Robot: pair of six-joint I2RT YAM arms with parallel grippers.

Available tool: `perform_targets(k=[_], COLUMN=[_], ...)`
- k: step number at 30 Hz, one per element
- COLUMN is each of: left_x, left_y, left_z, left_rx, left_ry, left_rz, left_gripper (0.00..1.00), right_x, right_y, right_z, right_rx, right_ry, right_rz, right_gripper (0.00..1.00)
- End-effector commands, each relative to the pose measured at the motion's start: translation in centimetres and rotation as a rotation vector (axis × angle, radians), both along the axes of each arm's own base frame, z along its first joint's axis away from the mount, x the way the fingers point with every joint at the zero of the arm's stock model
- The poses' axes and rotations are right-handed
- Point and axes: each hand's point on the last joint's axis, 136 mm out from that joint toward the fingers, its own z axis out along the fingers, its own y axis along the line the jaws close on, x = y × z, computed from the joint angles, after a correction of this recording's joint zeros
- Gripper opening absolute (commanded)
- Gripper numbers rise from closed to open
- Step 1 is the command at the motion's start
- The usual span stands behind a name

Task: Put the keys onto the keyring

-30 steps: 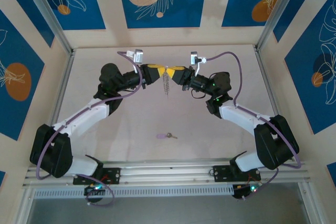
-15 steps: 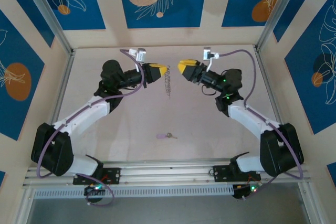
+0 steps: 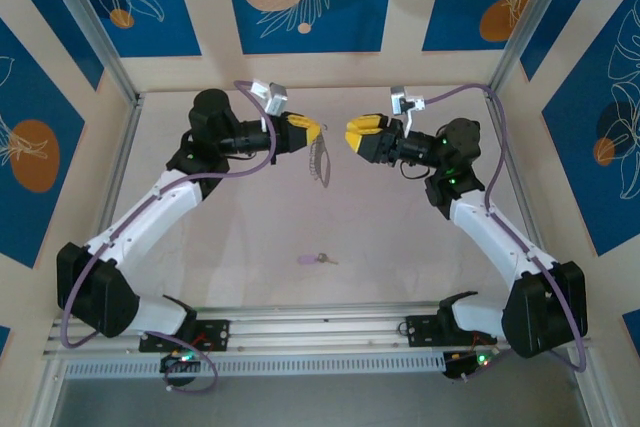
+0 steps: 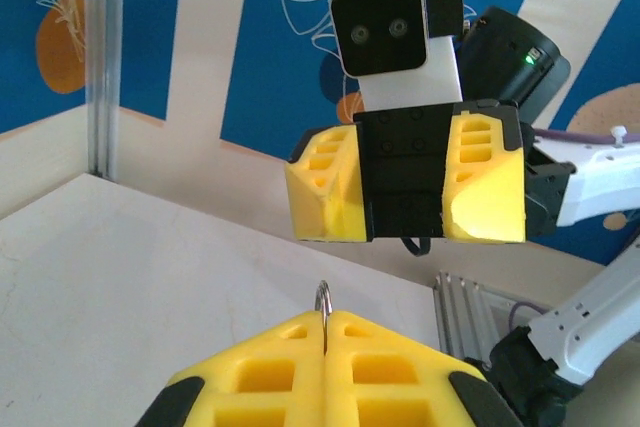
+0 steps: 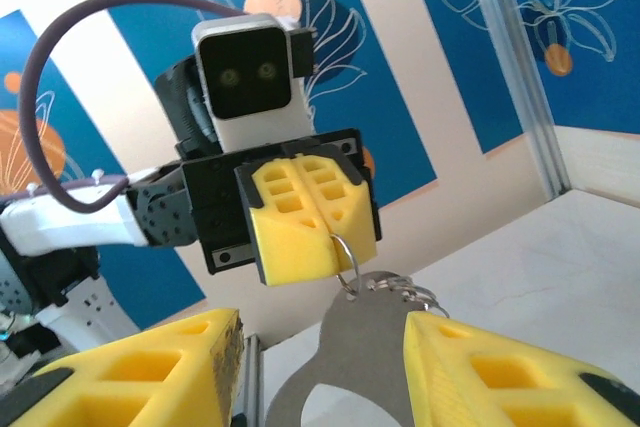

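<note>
Nearest the arm bases, the tiny silvery metal key with the pale lilac head (image 3: 318, 259) lies flat on the pale bench (image 3: 230, 237), well apart from both arms. No jaws are near it, so the threading has not begun: the key has yet to be picked up and brought to the loop.

Farther back and raised off the bench, the grey metal oblong keyring with its ridged, coil-like side (image 3: 322, 159) hangs from the left jaws. These are pressed together on a thin wire ring at its top, and the left wrist view shows that ring poking up between the yellow fingers (image 4: 225, 377). Holding the keyring ready therefore looks done. The right jaws stand apart and empty near it, facing the left ones. From the right wrist view, the keyring (image 5: 352, 342) dangles between the two.

A second ago both pairs of jaws met at the top of the keyring, the right ones shut. Since then the right ones have let go, opened and drawn back to the right. Both arms have also risen toward the far wall, and the keyring now hangs under the left alone. The key has not moved.
</note>
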Motion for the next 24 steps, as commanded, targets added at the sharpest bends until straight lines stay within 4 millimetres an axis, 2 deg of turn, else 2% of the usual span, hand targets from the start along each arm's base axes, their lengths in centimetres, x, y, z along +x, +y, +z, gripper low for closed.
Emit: perform_targets(k=[1, 24], left_x=[-1.5, -2.2], left_y=[-0.3, -0.9], left_z=[1.2, 2.2], left_rx=[-0.008, -0.102], left_ry=[-0.055, -0.001], left_rz=[-0.082, -0.193], left_gripper=[0.00, 0.00], right_x=[-0.7, 0.0], right_y=[0.9, 2.8], right_z=[0.3, 1.0], right_rx=[-0.025, 0.003], right_ry=[-0.039, -0.051], right_rz=[0.056, 0.077], right_gripper=[0.47, 0.40])
